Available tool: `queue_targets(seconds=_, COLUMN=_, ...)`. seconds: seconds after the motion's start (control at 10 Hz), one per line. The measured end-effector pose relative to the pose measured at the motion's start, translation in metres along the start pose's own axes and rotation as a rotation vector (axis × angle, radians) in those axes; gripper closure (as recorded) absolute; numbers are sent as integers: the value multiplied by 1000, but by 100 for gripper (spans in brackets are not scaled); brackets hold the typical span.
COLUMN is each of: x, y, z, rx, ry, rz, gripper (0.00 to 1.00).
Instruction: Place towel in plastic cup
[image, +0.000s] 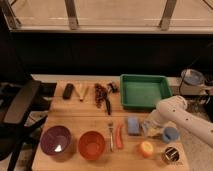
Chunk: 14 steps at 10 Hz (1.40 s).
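Observation:
A pale towel (148, 131) lies on the wooden table (75, 115) between a blue sponge (133, 125) and the blue plastic cup (170, 134). My white arm comes in from the right, and the gripper (150, 126) is down over the towel, hiding most of it. The cup stands upright just right of the gripper, close to the arm's forearm. I cannot tell whether the towel is held.
A green tray (145, 90) sits behind the arm. An orange fruit (146, 148) and a metal can (171, 155) stand at the front right. A purple bowl (55, 140), an orange bowl (92, 144), a fork (111, 134) and a red utensil (119, 135) lie to the left. A chair (20, 105) is at far left.

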Motion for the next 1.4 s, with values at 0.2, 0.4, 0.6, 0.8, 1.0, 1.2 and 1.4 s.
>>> queue_targets(seconds=0.2, x=-3, y=1, z=-3, rx=22, ry=7, rz=-10, gripper=79)
queue_targets(seconds=0.4, x=-7, y=-3, z=-18, rx=54, ry=-1, rz=-11, gripper=97)
queue_targets(seconds=0.6, x=-13, y=-9, z=-44, rx=93, ry=-28, rz=-9, gripper=100)
queue_targets(seconds=0.8, x=-23, y=-16, z=-80, rx=122, ry=-51, rz=-23, gripper=100)
queue_targets(seconds=1.0, x=-32, y=-25, z=-121, rx=122, ry=-67, rz=-44, gripper=100)
queue_targets(seconds=1.2, x=-27, y=-28, z=-154, rx=98, ry=-68, rz=-61, gripper=100)
queue_targets(seconds=1.4, x=-12, y=-23, z=-173, rx=50, ry=-58, rz=-72, gripper=100)
